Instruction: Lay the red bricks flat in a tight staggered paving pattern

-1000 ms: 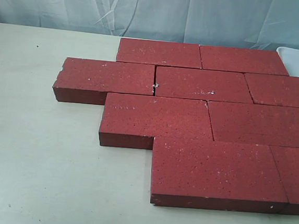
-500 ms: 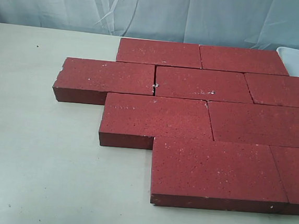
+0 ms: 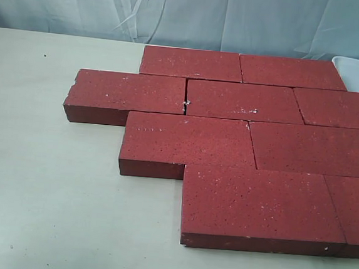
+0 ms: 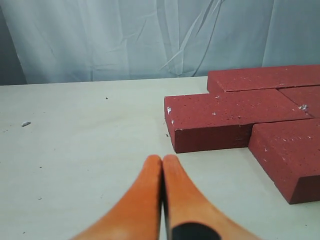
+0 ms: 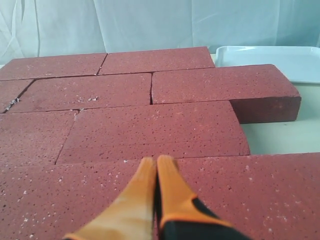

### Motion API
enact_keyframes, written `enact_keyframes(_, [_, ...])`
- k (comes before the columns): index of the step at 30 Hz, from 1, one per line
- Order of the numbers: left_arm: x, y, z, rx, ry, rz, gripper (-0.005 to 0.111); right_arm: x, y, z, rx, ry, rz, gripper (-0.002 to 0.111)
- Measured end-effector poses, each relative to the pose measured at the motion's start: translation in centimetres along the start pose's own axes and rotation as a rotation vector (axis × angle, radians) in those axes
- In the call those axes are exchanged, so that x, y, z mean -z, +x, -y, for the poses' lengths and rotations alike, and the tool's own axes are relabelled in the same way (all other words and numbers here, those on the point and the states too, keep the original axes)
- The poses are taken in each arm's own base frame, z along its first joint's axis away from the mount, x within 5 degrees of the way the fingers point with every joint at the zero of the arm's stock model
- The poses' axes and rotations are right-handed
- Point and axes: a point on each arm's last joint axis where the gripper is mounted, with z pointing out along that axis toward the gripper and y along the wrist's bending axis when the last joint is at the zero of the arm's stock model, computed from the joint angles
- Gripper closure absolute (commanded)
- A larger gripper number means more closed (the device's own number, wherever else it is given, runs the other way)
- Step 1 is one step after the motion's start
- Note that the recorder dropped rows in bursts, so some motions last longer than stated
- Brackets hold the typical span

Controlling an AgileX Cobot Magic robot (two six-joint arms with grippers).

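Pale table (image 3: 47, 211): nine red bricks (image 3: 245, 102) flat, four staggered rows; left hand (image 4: 162, 160), right hand (image 5: 156, 162) pinched closed, empty.

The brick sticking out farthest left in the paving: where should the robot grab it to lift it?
That brick is probably best gripped across its width at the jutting left end, coming down from above. Only there are both long faces bare; the rest sits tight against neighbouring bricks. The left tool, shut now, would need to open wide first.
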Motion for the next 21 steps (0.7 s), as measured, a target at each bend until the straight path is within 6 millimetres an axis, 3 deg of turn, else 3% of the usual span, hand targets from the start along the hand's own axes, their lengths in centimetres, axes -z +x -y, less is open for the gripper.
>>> enact_keyframes(21, [0.02, 0.04, -0.33, 0.031, -0.036, -0.003, 0.107, 0.0, 0.0, 0.0, 0.0, 0.0, 0.0, 0.109])
